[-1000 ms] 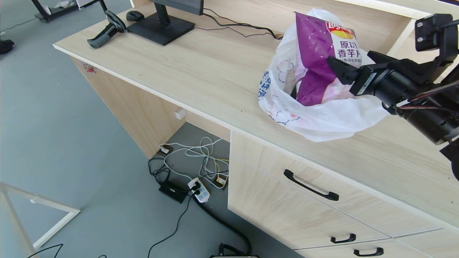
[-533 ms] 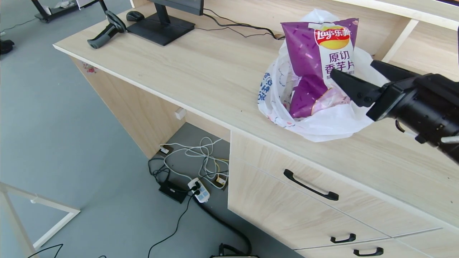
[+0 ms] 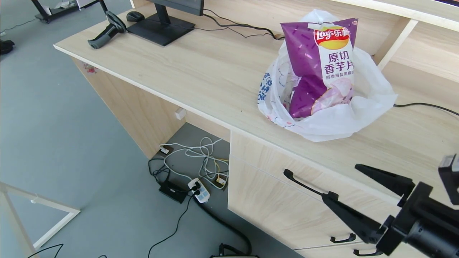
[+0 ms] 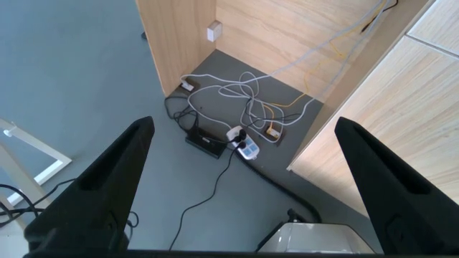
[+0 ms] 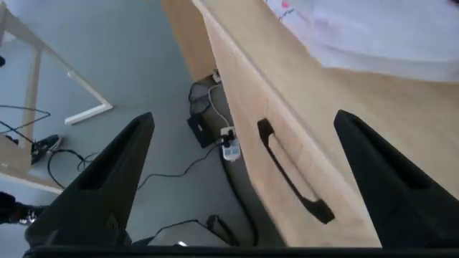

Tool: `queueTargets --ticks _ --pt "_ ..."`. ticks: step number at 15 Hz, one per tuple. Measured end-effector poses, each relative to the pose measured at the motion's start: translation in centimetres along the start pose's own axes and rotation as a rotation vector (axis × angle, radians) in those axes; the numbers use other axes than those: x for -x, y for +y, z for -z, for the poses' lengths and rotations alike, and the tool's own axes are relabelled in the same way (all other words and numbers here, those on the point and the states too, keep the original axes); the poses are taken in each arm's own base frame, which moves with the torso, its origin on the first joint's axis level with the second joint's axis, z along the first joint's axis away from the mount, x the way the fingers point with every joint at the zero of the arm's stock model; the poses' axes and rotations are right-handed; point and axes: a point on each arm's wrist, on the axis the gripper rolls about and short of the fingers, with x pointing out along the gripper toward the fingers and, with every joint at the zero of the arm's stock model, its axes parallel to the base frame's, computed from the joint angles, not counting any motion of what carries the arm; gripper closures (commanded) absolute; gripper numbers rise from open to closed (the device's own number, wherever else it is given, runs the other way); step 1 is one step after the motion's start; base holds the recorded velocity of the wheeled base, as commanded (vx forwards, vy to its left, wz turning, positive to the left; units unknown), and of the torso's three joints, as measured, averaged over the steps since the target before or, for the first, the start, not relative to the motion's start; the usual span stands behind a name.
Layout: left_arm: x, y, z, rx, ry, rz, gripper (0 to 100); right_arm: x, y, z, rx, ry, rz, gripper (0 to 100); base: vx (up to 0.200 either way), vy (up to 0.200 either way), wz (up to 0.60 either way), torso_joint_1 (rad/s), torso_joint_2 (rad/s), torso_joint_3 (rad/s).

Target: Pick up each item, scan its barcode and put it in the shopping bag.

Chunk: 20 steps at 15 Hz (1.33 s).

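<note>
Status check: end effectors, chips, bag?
Right end effector open, empty, low before the drawers. Left end effector open, over the floor. Chip bag upright in shopping bag. Black cable on counter beside it.

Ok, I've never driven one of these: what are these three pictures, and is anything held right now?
It is a two-armed robot on wheels. The large picture comes from its head camera, looking down at a light wooden counter. The other two come from cameras on each wrist, looking out between that arm's black fingers. The left pincer hangs over grey floor and cables; the right pincer is in front of the drawers below the counter. Both are open and hold nothing. On the counter a purple crisp packet stands in a white plastic shopping bag. At the far end lie a grey-and-black barcode scanner and a black monitor stand.
</note>
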Motion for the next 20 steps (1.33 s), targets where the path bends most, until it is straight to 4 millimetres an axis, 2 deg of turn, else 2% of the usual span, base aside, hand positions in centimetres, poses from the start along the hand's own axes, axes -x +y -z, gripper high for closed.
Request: queueTargets --ticks 4,7,12,16,18,20 --pt "0.0 0.0 0.0 -0.004 0.002 0.001 0 2.3 0.8 4.0 0.041 0.178 -0.062 0 0.000 0.000 0.00 0.000 0.00 0.000" --pt "0.0 0.0 0.0 -0.004 0.002 0.001 0 3.6 0.9 5.8 0.062 0.338 -0.096 0 0.000 0.000 0.00 0.000 0.00 0.000" --pt "0.0 0.0 0.0 -0.006 0.002 0.000 0 7.6 0.6 7.8 0.096 0.557 -0.138 0 0.000 0.000 0.00 0.000 0.00 0.000" --pt "0.0 0.0 0.0 -0.004 0.002 0.001 0 11.2 0.0 9.1 0.105 0.623 -0.146 0 0.000 0.000 0.00 0.000 0.00 0.000" --pt "0.0 0.0 0.0 -0.004 0.002 0.001 0 11.8 -0.2 9.1 0.075 0.591 -0.100 0 0.000 0.000 0.00 0.000 0.00 0.000" --pt "0.0 0.0 0.0 -0.004 0.002 0.000 0 11.9 -0.6 9.1 0.049 0.586 0.052 0 0.000 0.000 0.00 0.000 0.00 0.000"
